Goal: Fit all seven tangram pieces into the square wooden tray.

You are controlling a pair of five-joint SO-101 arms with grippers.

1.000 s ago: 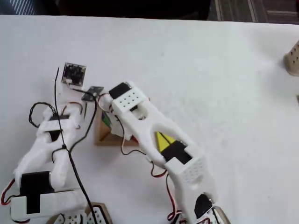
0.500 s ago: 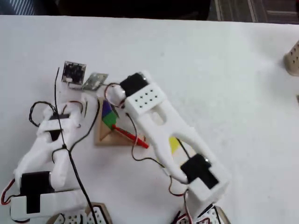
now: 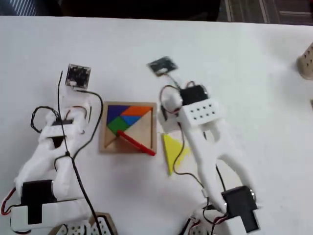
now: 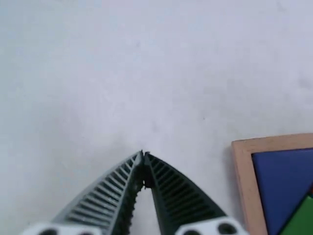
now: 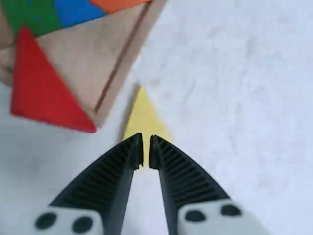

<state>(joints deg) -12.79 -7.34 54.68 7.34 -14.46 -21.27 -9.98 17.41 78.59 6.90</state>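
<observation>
White table [image 3: 244, 63], two arms side by side. The wooden tray [image 3: 143, 131] lies flat between them, closer to the left arm [image 3: 54, 147].

Inside the tray: blue piece [image 3: 114, 111], orange piece [image 3: 138, 110] and green piece [image 3: 116, 125], packed against the far side and touching one another. A small lighter blue piece sits among them; its outline is hard to make out. A wood-coloured triangle lies in the near corner on the left arm's side. The rest of the tray floor is bare wood.

Red triangle [image 3: 138, 144]: not seated. It is tilted across the tray's near corner on the right arm's side, with one tip sticking out past the rim. From the right wrist view it rests on the rim itself, part over the tray floor and part over the table.

Yellow triangle [image 3: 171, 151]: flat on the table, outside the tray, just beside the side that faces the right arm [image 3: 210, 142]. It lies near the red tip; the two do not touch.

Right gripper [image 5: 145, 143]: hangs over the yellow triangle, tips above its middle. Jaws are drawn almost together with only a thin slit between them, and nothing is caught there. Contact with the yellow surface cannot be judged.

Left gripper [image 4: 144, 159]: over bare table, near a corner of the tray where the blue piece lies. Jaws meet tip to tip, empty.

Tan perforated object [image 3: 306, 61] at the table's far right edge, well apart from everything else
</observation>
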